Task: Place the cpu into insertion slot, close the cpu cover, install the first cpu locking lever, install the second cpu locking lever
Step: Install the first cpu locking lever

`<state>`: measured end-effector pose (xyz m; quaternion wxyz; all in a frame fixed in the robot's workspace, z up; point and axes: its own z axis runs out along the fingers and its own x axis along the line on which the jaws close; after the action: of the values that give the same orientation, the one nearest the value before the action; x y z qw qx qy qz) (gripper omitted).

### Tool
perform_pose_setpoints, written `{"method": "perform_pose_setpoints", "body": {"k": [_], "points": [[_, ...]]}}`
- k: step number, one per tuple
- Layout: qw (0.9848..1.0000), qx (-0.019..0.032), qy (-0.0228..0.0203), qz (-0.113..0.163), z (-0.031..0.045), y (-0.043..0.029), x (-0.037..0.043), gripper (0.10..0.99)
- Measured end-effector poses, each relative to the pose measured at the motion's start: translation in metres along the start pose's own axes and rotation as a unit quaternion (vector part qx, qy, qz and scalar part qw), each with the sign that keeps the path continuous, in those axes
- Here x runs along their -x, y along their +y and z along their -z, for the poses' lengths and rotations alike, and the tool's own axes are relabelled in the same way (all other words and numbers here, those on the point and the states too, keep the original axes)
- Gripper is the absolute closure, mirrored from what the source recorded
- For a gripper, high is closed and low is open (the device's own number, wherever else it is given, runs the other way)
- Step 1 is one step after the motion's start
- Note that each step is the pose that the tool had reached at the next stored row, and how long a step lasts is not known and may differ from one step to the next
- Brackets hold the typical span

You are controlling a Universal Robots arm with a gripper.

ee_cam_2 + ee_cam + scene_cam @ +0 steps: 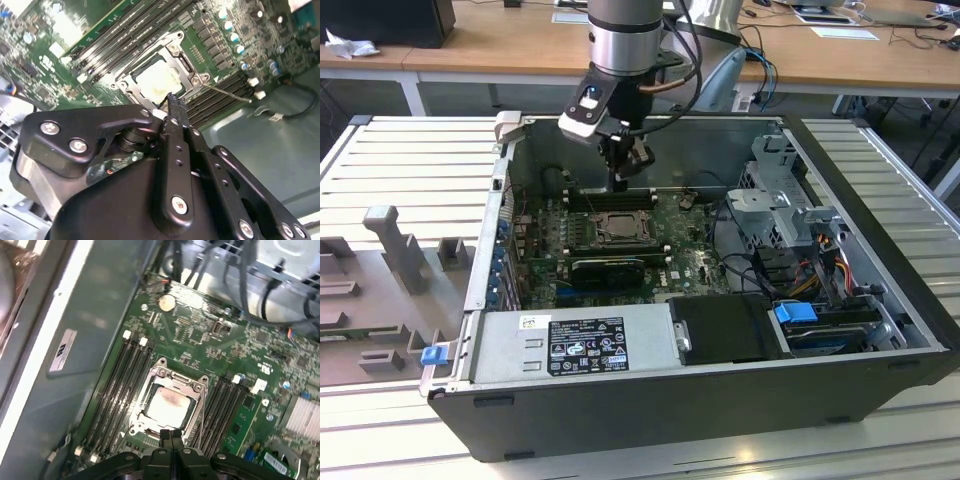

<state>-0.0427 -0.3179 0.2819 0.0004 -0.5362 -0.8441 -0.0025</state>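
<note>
- Where the open computer case (720,405) lies on its side, one gripper (620,182) is held just above the socket, and its two fingers (165,436) are pressed together with nothing between them.
- One cpu (169,404) is counted. It is seated flat in the one insertion slot (142,401), pale top upward.
- One cpu cover (172,376) is seen folded down around the chip, which shows through its window.
- One thin locking lever (227,92) is seen in the second wrist view, reaching out from a corner of the cover across the memory slots.
- Two banks of long black memory slots (117,385) are counted, one on each side of the socket.
- One coin cell (166,302) and one finned heatsink (305,415) are seen on the green board.
- Two printed labels, one white and one black, are carried by the power supply (650,340). A white sticker (62,357) is fixed to the case wall.
- The case is set on a ribbed aluminium table (390,160), and wooden desks (500,45) are seen behind it.
</note>
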Motion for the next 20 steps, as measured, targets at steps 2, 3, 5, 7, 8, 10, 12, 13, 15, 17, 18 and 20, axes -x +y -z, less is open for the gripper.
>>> {"method": "perform_pose_setpoints", "body": {"k": [2,3,5,7,8,10,12,13,15,17,18,20], "points": [[0.9997,-0.0003,-0.0003,0.024,0.0000,0.0000,0.0000,0.980],[0.9995,-0.0004,-0.0004,0.032,0.0000,0.0000,0.0000,0.980],[0.9983,-0.0008,-0.0011,0.059,0.0000,0.0000,0.0000,0.980],[0.9967,-0.0013,-0.0018,0.081,0.0000,0.0000,0.0000,0.980],[0.9960,-0.0014,-0.0020,0.090,0.0000,0.0000,0.0000,0.980],[0.9938,-0.0018,-0.0025,0.111,0.0000,0.0000,0.0000,0.980],[0.9913,-0.0021,-0.0030,0.132,0.0000,0.0000,0.0000,0.980],[0.9895,-0.0023,-0.0033,0.145,0.0000,0.0000,0.0000,0.980],[0.9832,-0.0029,-0.0041,0.183,0.0000,0.0000,0.0000,0.980],[0.9800,-0.0031,-0.0044,0.199,0.0000,0.0000,0.0000,0.980],[0.9773,-0.0033,-0.0046,0.212,0.0000,0.0000,0.0000,0.980],[0.9734,-0.0035,-0.0050,0.229,0.0000,0.0000,0.0000,0.980]]}}
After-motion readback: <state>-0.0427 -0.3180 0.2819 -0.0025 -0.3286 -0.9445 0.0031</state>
